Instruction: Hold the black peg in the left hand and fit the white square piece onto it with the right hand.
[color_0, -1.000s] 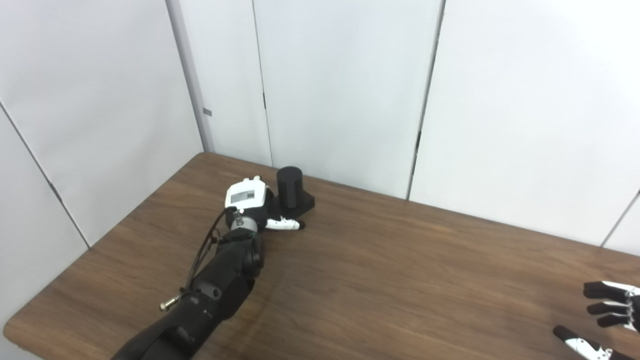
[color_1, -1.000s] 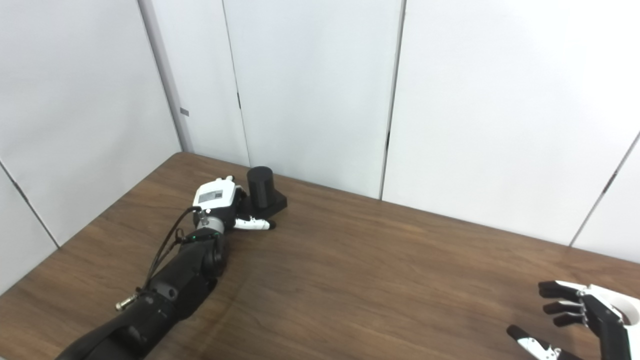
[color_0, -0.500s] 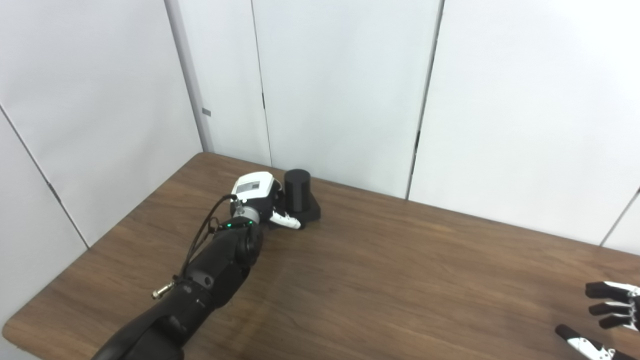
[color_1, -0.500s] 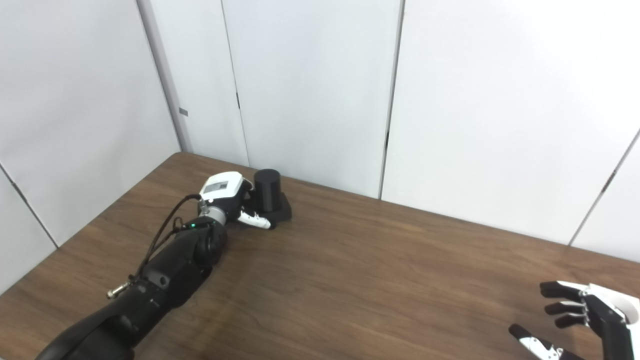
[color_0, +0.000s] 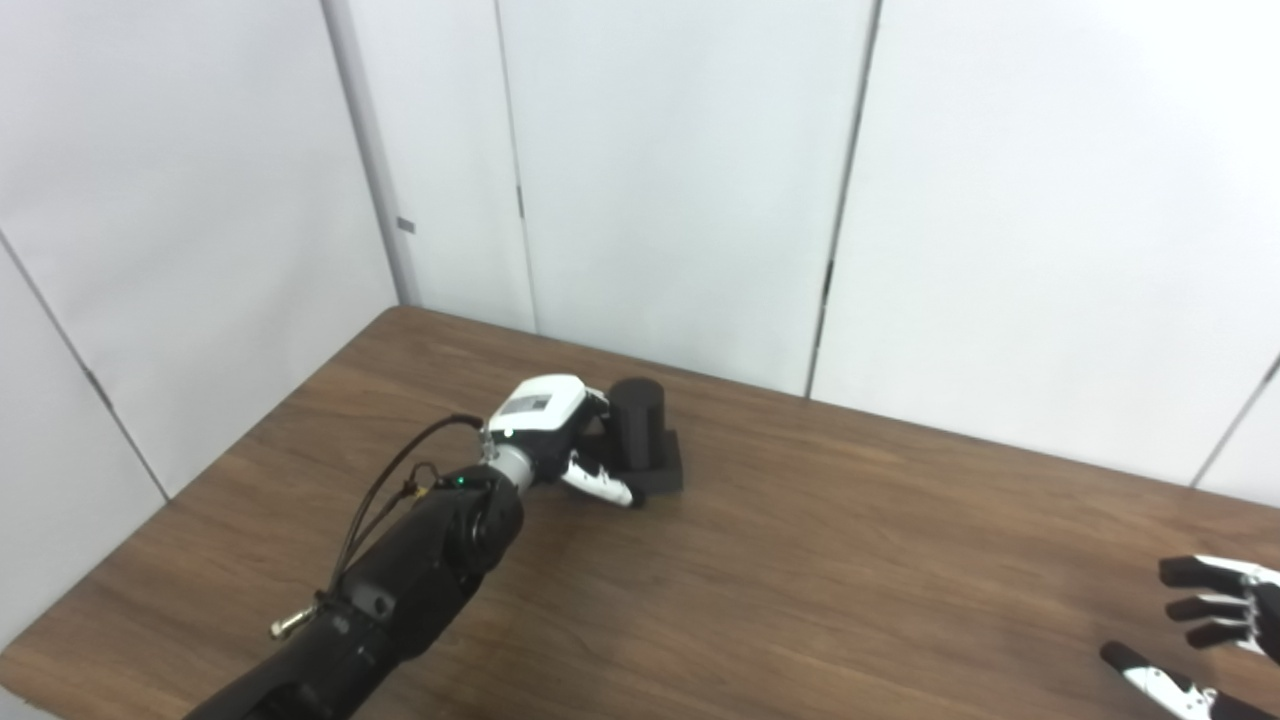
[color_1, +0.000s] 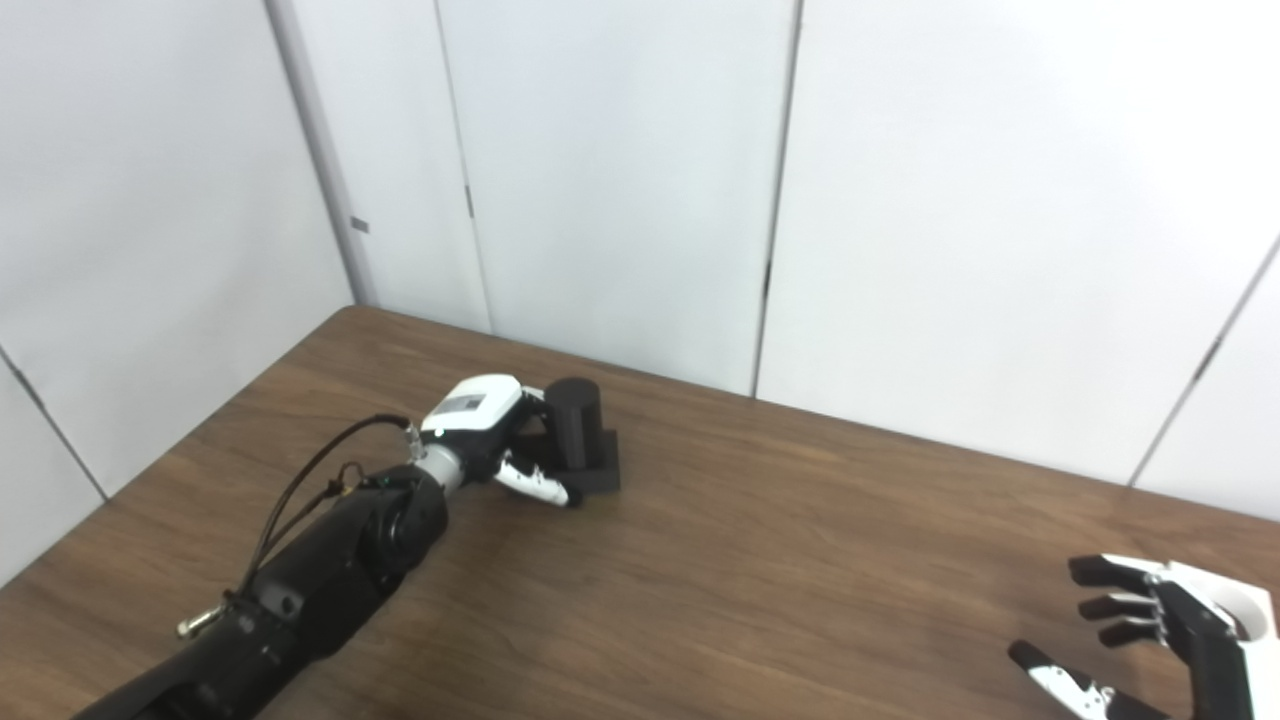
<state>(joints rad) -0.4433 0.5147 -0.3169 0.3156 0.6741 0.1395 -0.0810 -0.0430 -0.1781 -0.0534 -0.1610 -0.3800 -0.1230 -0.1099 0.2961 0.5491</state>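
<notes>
The black peg (color_0: 637, 426), a short upright cylinder on a square black base, stands on the brown table (color_0: 850, 560) left of centre. My left hand (color_0: 545, 425) is at its left side, fingers wrapped behind the base and thumb (color_0: 600, 484) lying along the front edge, shut on it. My right hand (color_1: 1150, 625) hovers low at the bottom right corner, fingers spread and empty, partly cut off by the picture's edge. The white square piece is partly in view beside the right hand.
White wall panels (color_0: 680, 180) rise directly behind the table's far edge. The table's left edge (color_0: 200, 480) runs diagonally down towards the front left corner. Bare wood lies between the two hands.
My left hand has closed around the peg's base and drawn the peg to the right and nearer, away from the wall. The right hand has barely moved. The camera shifted slightly.
</notes>
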